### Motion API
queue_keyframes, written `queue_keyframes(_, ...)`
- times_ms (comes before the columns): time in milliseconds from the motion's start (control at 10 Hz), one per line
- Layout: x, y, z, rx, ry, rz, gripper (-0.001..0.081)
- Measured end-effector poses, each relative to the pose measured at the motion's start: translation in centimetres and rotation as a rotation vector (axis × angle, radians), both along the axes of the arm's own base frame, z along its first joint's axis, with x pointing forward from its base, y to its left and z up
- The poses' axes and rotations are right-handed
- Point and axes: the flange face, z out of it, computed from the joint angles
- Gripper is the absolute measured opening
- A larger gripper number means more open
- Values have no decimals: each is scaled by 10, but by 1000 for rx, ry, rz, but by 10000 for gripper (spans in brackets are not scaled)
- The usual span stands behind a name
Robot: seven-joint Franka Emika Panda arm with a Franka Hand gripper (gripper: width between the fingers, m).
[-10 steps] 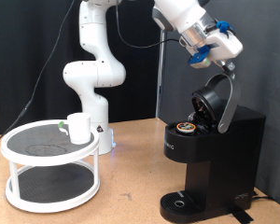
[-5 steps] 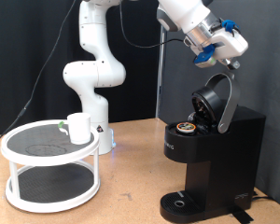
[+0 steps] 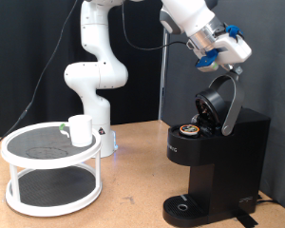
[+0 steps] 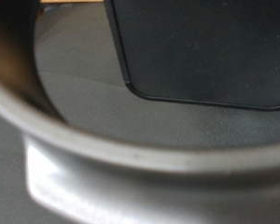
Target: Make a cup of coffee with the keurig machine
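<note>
The black keurig machine (image 3: 218, 157) stands at the exterior view's right with its domed lid (image 3: 218, 100) raised on its silver handle. A brown-topped pod (image 3: 190, 130) sits in the open chamber. My gripper (image 3: 235, 63) hovers just above the top of the raised lid handle; its fingers are hard to make out. The white cup (image 3: 81, 130) stands on the top tier of the white round stand (image 3: 52, 166) at the exterior view's left, far from the gripper. The wrist view shows a blurred silver rim (image 4: 131, 159) and a black surface (image 4: 205, 47) very close; no fingers show in it.
The robot's white base (image 3: 95, 76) stands behind the stand. The machine's round drip tray (image 3: 185, 204) is bare. A wooden table (image 3: 133, 204) carries everything; a dark wall lies behind.
The gripper has shifted slightly to the exterior view's right and down above the lid handle. The lid, pod and cup have not moved.
</note>
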Motion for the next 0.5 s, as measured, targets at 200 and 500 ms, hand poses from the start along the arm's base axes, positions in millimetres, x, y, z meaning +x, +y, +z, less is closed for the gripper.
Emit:
queue_keyframes(200,0,-4,1,7,7,-1,0)
queue_keyframes(500,-2,-29,5,16,26,32,0)
